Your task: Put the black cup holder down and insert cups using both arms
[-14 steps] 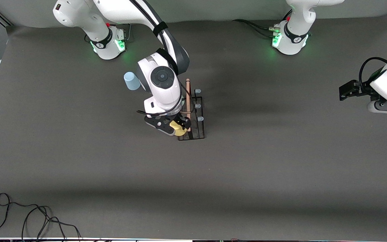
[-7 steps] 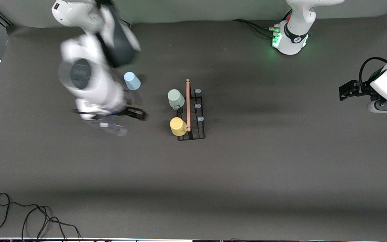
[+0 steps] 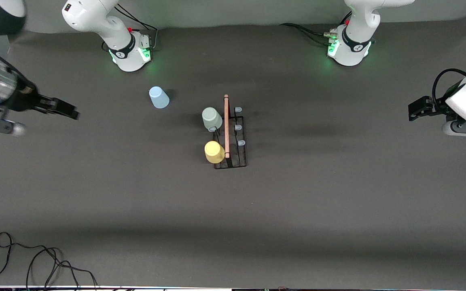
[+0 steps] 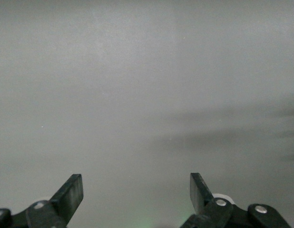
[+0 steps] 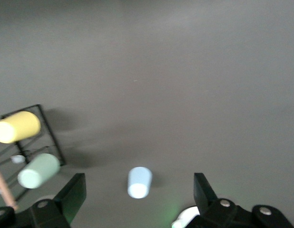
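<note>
the right pincer (image 3: 69, 112) has swung away open to the counter's (image 3: 338, 210) edge, leaving yellow cup (image 3: 214, 152) and green cup (image 3: 211, 119) on the black cup holder (image 3: 237, 155); 1 blue cup (image 3: 158, 97) remains; left pincer (image 3: 417, 108) waits open.

Right gripper (image 3: 65, 109) left yellow cup (image 3: 214, 152), withdrew

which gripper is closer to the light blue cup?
Right. The right gripper hangs open past the light blue cup toward its own end; the left gripper waits open at the table's left-arm end.
</note>
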You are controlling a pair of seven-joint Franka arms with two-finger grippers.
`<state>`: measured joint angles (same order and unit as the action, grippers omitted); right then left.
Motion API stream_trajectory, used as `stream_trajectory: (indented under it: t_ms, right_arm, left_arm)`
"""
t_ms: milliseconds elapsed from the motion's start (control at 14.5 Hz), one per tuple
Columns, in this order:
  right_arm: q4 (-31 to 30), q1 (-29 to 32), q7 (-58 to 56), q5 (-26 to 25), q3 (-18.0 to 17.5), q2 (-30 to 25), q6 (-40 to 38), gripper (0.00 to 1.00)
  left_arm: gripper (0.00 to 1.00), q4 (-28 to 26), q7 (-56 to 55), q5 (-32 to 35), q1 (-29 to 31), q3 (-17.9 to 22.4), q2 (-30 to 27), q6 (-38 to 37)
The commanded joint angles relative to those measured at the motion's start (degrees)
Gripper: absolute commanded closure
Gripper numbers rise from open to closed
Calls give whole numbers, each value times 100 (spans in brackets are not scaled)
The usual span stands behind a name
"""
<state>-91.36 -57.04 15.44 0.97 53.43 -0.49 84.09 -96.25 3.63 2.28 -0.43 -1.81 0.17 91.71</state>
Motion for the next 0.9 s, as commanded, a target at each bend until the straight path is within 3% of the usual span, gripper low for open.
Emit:
stream_trajectory:
  t_ms: [0,277,830]
  right_arm:
    - [127,-80,-716,-352,245,6,-130,0]
    - [48,-132,-709,-291,273,260,274,0]
    - [13,-167,-718,-290,211,278,301,0]
  left_arm:
    - [0,36,-47,97,-45,14,-8,-57]
    - [0,36,-29,97,-45,14,-8,-57]
    - [0,36,-21,97,-36,14,-8,-57]
